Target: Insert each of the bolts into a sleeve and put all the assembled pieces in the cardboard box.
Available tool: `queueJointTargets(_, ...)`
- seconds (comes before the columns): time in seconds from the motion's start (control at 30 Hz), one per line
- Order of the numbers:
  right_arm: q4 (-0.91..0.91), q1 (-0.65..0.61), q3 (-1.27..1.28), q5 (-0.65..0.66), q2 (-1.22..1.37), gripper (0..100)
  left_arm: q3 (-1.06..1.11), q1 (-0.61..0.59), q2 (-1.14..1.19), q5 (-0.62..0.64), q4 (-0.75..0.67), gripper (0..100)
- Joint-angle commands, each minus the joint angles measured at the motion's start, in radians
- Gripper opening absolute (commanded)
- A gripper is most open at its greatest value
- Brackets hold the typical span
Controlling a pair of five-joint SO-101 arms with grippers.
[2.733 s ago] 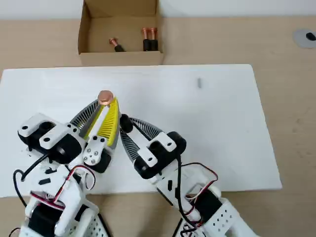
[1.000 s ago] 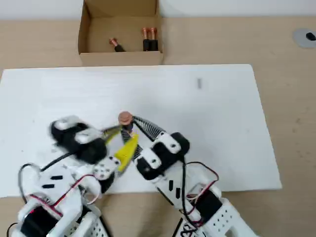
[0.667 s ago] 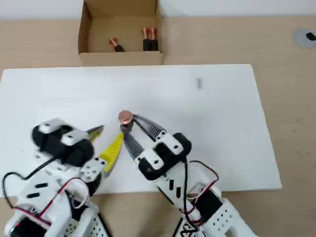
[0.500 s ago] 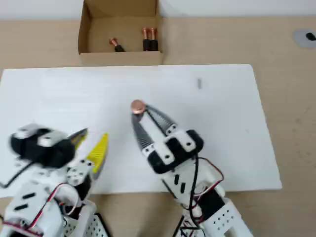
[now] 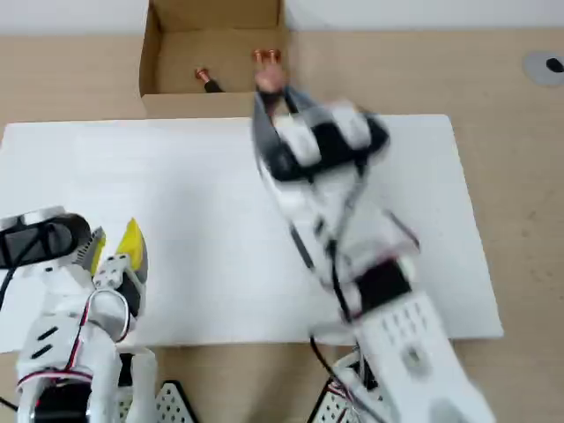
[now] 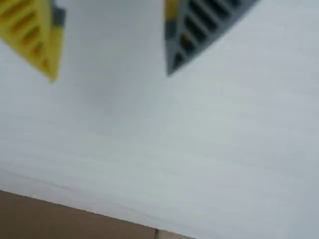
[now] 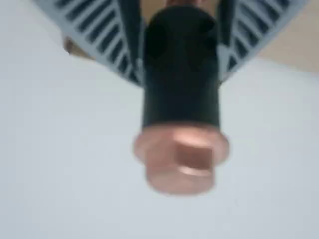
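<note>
White board lies on the wooden table, its far edge just in front of the cardboard box. Above the box's inside, close to its right wall and its near wall, hangs 1 assembled piece: a copper-headed bolt seated in a black sleeve. The right gripper is clamped narrowly on that sleeve. Its ribbed grey fingers press on both sides, and the bolt's copper head sticks out beyond the fingertips. How high the piece hangs above the box floor cannot be told.

On the box floor lies a second assembled piece, near the middle of the near wall, with its copper end turned toward the far left corner. A copper end shows by the right wall, just beyond the held bolt; whether it is 1 head or 2 cannot be told.

The right arm stretches across the board from the table's near edge to the box. The left gripper sits well apart from the box, over the board's near left part, with its jaws spread wide. In the left wrist view a yellow finger and a grey ribbed finger stand far apart above bare board, with the table at the board's edge. A grey disc lies on the table well to the right of the box.
</note>
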Motion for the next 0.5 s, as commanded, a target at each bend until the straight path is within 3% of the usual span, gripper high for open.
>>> queueJointTargets(0.0, -0.028, 0.015, -0.387, 0.005, 0.357, 0.9, 0.041, -0.014, 0.002, 0.005, -0.066, 8)
queueJointTargets(0.13, -0.026, 0.039, -0.648, 0.005, 0.664, 0.9, 0.058, -0.018, 0.002, 0.003, -0.115, 1)
queueJointTargets(0.47, -0.025, 0.136, -1.257, 0.002, 1.299, 0.9, 0.066, -0.015, 0.002, 0.003, -0.126, 1)
